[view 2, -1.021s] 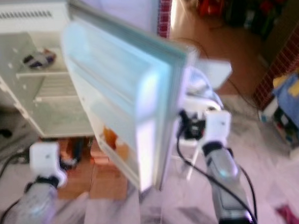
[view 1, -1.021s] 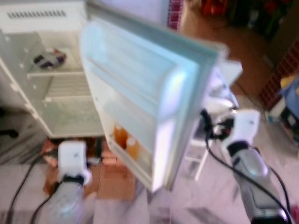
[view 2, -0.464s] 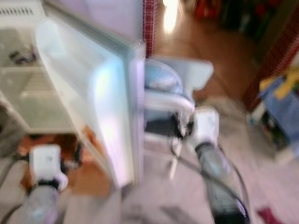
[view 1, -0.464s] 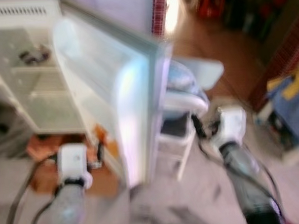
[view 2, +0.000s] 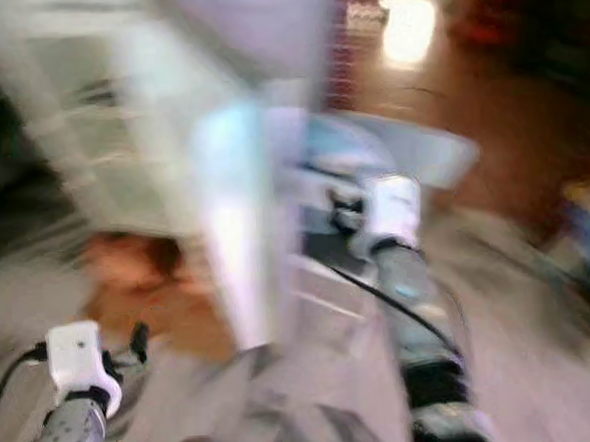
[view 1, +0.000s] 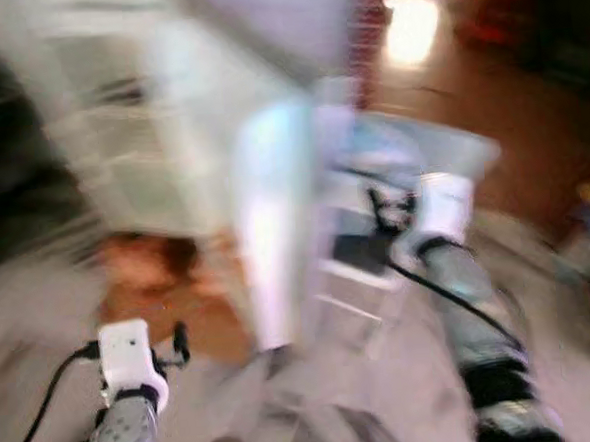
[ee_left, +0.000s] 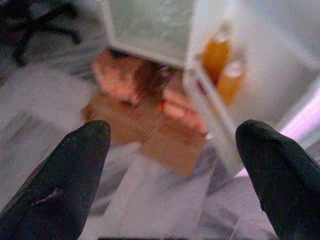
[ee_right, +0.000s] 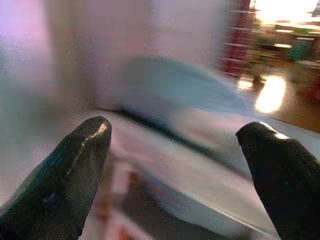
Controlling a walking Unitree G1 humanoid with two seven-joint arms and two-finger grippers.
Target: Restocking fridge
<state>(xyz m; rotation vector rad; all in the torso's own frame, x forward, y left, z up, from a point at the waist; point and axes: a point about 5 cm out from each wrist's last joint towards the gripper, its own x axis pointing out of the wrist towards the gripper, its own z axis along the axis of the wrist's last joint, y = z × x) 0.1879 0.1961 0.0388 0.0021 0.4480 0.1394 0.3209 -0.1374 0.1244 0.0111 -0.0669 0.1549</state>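
Fridge point(view 1: 141, 160) ahead, blurred, its body standing open at the far left of the head views with pale shelves just about readable inside. Nearest to us, the left gripper point(ee_left: 172, 175) hangs low over the grey floor point(ee_left: 45, 95), both black fingers point(ee_left: 65, 180) spread wide apart with nothing between them. Through that gap, a patch of orange-brown tiles point(ee_left: 150, 130) sits at the foot of the fridge. Just past it, the bottom corner of the fridge door point(view 1: 266, 233), and in its lowest rack two orange bottles point(ee_left: 222, 67) stand side by side, upright, touching or nearly so. In the head views the door swings out edge-on toward us, between the two arms. The right gripper point(ee_right: 175, 175) is on the far side of that door, raised higher, fingers also wide apart and empty, close to a white stand point(view 1: 364, 277) with something pale blue point(ee_right: 175, 90) on top; too smeared to name. Farther back, a dark red strip point(ee_right: 240, 45) of wall and a bright glare on brown floor point(ee_right: 272, 95).
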